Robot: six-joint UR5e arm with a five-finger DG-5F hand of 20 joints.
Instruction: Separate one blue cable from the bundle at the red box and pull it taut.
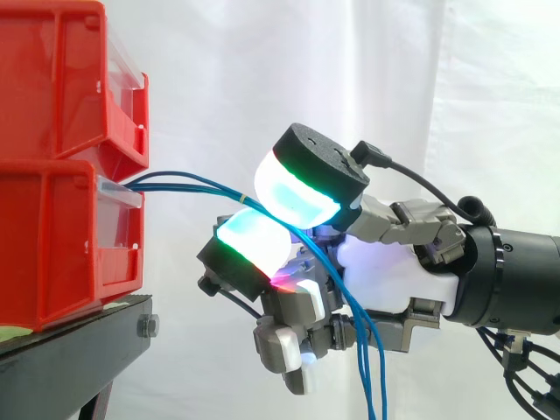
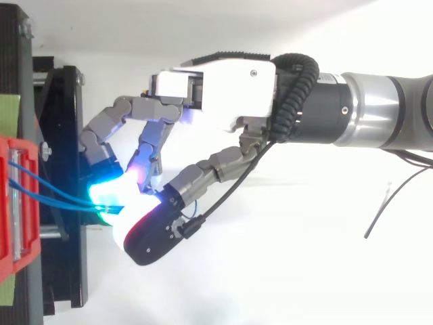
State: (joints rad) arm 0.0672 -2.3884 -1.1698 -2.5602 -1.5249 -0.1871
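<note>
Thin blue cables (image 1: 192, 182) leave the front of the lower red bin (image 1: 52, 245) and run right to my hand (image 1: 394, 271). They pass between two glowing cyan-green fingertips (image 1: 297, 197), which are curled and pinched together on them. Behind the pads the cables drop in loose strands down past the palm. From bin to pads the strands lie close together with a slight upward arch. From above, the blue cables (image 2: 61, 196) run from the red bin (image 2: 8, 203) into the pinching pads of my hand (image 2: 230, 81). I cannot tell whether one strand or more is gripped.
A second red bin (image 1: 61, 79) is stacked on the lower one, both on the black stand (image 1: 70, 350). A white curtain hangs behind. The arm comes in from the right. A loose black wire (image 2: 385, 203) lies on the white surface at right.
</note>
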